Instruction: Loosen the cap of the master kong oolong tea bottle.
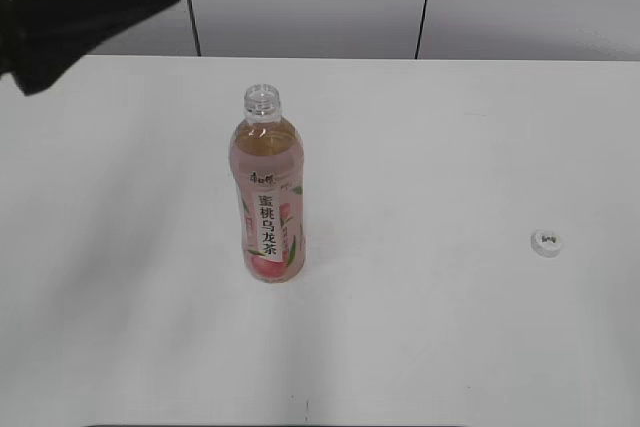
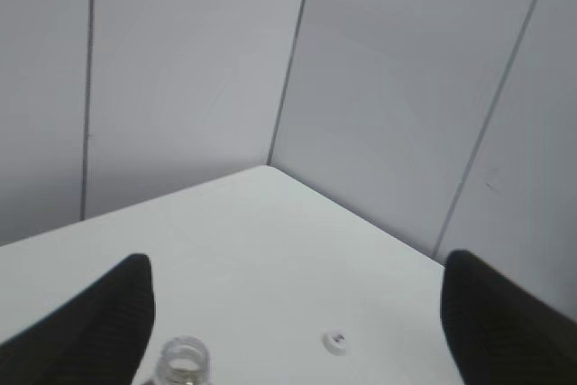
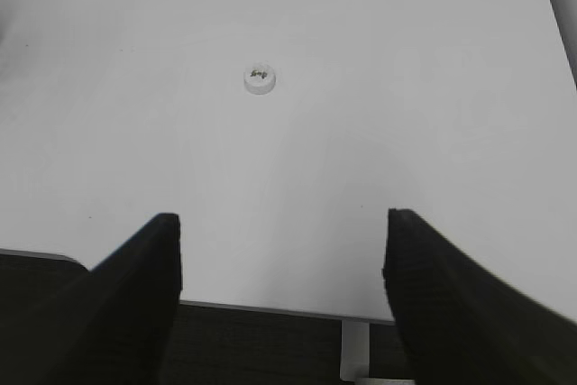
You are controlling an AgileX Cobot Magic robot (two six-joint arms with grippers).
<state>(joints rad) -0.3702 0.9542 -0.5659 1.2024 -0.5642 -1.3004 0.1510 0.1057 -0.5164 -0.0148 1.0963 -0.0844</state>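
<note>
One bottle (image 1: 268, 192) is being carried upright by the white counter (image 1: 450, 347), its neck uncovered. One cap (image 1: 547, 242) is being seen lying flat on the counter, well apart from the bottle, to its right. Two end effectors are being shown: the left end effector (image 2: 297, 313) is being held spread wide above the bottle, and the right end effector (image 3: 281, 286) is likewise being held apart, gripping nothing.

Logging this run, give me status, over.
Both grippers open, empty. Bottle upright, neck bare. Cap off, lying on table to its right. Nothing in the way.
</note>
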